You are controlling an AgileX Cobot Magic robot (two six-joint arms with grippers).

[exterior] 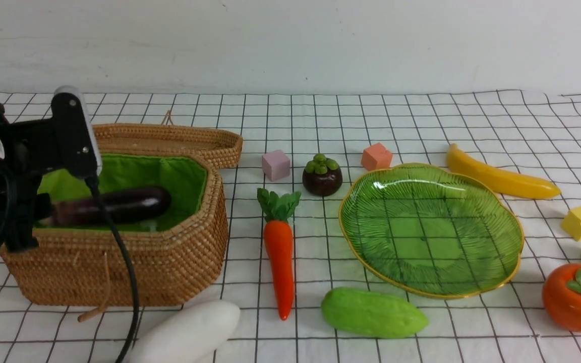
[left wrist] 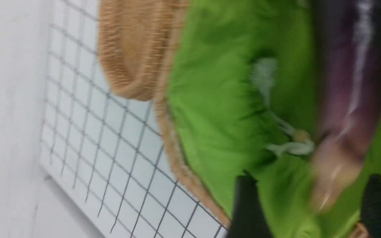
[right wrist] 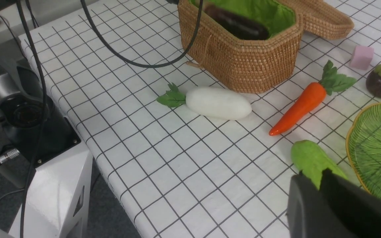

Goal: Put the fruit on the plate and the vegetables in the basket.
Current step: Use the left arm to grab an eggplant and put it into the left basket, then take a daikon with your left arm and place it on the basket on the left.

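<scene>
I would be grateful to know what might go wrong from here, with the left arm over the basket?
1. The left fingers straddle the dark purple glossy eggplant inside the brown woven wicker basket; pulling out could snag it or the green cloth lining.
2. The black cable hangs down the basket's front beside the white oblong radish and may drag either.

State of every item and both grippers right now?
basket: open, lid off
lid: flat behind basket
eggplant: lying in the basket
plate: empty
banana: on cloth, off plate
mangosteen: upright on cloth, off plate
persimmon: on cloth, off plate
carrot: lying on cloth, outside basket
cucumber: lying on cloth, outside basket
radish: lying on cloth, outside basket
left gripper: open, over the eggplant
right gripper: shut, empty
</scene>
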